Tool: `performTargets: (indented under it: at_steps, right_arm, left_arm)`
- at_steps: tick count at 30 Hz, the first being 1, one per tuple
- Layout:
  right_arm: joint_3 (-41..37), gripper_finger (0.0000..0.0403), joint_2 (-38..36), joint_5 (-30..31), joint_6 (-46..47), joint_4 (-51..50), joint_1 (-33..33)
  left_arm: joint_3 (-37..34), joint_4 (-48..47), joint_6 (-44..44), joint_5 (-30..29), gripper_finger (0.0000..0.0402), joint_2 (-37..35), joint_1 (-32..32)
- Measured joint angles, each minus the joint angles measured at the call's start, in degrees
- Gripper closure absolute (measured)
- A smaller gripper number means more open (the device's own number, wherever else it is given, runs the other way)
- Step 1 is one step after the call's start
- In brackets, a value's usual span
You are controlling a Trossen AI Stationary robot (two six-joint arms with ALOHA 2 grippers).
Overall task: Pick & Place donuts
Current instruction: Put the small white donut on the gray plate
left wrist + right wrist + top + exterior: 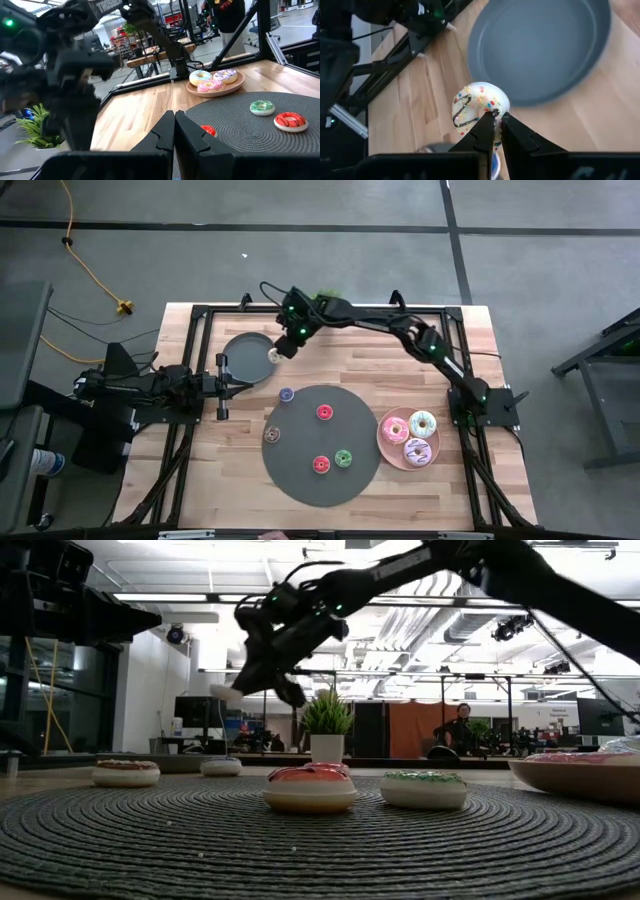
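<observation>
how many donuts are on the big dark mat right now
4: red near the mat's middle, brown at its left edge, a second red and green toward the front. Blue sits just off it.

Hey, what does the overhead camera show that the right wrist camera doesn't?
Only the overhead view shows the whole big dark mat with its small donuts, the pink plate holding three frosted donuts, and the whole blue donut on the wood.

Only the right wrist view shows the cream donut's sprinkles and chocolate drizzle.

Both show the right gripper holding that cream donut near the grey plate.
</observation>
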Motion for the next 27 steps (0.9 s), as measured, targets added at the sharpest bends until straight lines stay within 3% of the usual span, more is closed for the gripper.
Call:
performTargets:
  at_steps: [6,11,19,27]
  right_arm:
    - [6.41,0.0381,5.99,0.36,0.14,1.73,0.52]
    - [2.62,0.0378,6.24,2.1,2.52,8.5,1.25]
    - [1.65,0.038,6.23,12.24,2.99,9.7,2.02]
    - [1.65,0.0381,6.59,15.3,12.79,9.78,2.95]
  left_arm:
    - [0.0,0.0,0.0,0.0,0.0401,0.0,-0.01]
    - [0.0,0.0,0.0,0.01,0.0401,0.0,0.0]
    - [0.0,0.0,0.0,0.02,0.0401,0.0,0.0]
    - [0.0,0.0,0.0,0.02,0.0401,0.0,0.01]
